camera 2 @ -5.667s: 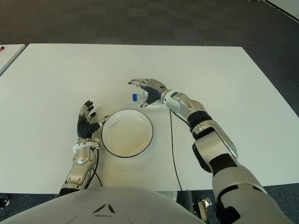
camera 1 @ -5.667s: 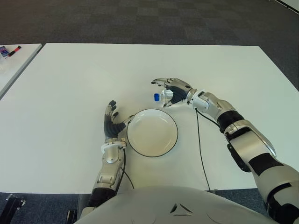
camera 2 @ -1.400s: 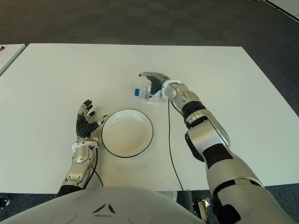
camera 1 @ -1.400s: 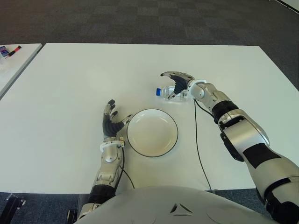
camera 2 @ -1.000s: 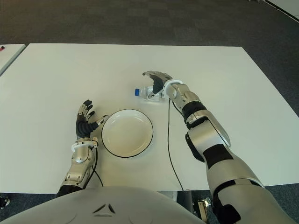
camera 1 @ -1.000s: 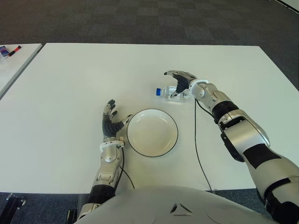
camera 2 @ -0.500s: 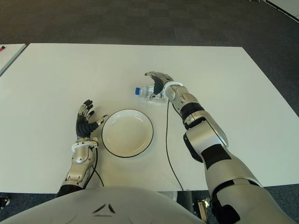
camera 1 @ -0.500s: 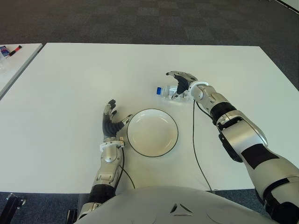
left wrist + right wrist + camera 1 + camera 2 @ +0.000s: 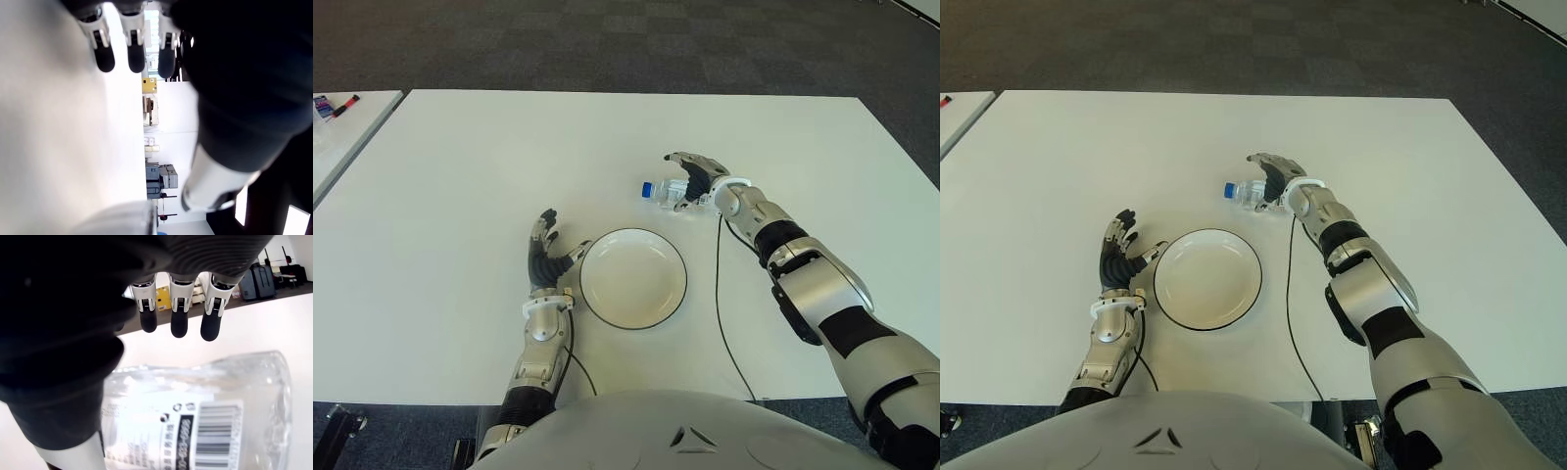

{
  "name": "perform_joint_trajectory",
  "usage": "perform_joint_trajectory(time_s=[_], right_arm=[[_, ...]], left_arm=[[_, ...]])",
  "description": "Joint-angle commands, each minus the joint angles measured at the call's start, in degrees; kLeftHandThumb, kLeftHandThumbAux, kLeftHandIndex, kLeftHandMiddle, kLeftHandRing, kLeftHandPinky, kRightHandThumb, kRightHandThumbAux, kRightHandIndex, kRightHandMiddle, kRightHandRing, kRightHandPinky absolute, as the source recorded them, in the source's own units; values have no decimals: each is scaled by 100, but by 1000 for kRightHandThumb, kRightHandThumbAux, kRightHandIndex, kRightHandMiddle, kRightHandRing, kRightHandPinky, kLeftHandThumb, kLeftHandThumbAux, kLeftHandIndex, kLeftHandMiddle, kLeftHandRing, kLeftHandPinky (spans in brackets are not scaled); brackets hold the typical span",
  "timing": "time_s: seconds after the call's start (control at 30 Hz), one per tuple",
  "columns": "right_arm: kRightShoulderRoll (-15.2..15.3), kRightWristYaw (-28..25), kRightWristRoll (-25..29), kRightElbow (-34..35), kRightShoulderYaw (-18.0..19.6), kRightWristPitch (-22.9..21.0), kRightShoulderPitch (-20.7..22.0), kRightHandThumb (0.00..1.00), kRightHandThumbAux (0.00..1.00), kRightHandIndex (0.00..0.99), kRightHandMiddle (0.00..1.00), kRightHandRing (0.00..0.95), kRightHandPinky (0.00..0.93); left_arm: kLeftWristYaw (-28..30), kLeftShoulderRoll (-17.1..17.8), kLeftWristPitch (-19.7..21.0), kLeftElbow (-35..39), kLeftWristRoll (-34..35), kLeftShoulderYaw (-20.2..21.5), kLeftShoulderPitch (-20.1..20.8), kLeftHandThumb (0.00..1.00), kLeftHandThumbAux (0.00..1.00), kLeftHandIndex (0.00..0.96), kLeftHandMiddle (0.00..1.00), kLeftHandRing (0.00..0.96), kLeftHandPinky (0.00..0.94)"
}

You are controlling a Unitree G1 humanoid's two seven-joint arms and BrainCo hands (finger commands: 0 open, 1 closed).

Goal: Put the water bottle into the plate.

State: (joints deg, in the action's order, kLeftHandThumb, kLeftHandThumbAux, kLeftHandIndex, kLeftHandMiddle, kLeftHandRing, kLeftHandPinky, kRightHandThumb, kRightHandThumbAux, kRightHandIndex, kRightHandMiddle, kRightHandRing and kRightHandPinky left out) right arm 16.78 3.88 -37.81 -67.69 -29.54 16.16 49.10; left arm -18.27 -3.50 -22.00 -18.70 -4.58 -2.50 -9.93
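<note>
- Over beyond the plate (image 9: pixel 632 278), the water bottle (image 9: pixel 667 189) lies on its side on the white surface (image 9: pixel 460 166), blue cap pointing left.
- Reaching forward, the right hand (image 9: pixel 697 178) arches over the bottle, fingers (image 9: pixel 178 308) extended and uncurled, not clasping it.
- Just left of the plate, the left hand (image 9: pixel 546 258) shows fingers spread, empty.

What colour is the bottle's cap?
Blue. The cap on the bottle shows best in the left eye view, beside the right hand.
</note>
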Motion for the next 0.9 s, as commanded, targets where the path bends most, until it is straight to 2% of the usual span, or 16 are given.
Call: perform_joint_trajectory(time_s=[0.03,0.57,0.9], right_arm=[[15,44,95,94,101,-101,-136,0,910,0,61,83,147],[115,-122,153,412,263,-198,-284,0,905,0,62,82,151],[212,-572,202,757,293,-565,-371,0,900,0,71,90,165]], left_arm=[[36,-163,159,-212,24,42,-1,0,959,161,159,128,148],[70,-168,193,-196,23,23,16,0,967,166,158,129,145],[17,-173,167,-213,-31,12,26,0,962,167,156,127,137]])
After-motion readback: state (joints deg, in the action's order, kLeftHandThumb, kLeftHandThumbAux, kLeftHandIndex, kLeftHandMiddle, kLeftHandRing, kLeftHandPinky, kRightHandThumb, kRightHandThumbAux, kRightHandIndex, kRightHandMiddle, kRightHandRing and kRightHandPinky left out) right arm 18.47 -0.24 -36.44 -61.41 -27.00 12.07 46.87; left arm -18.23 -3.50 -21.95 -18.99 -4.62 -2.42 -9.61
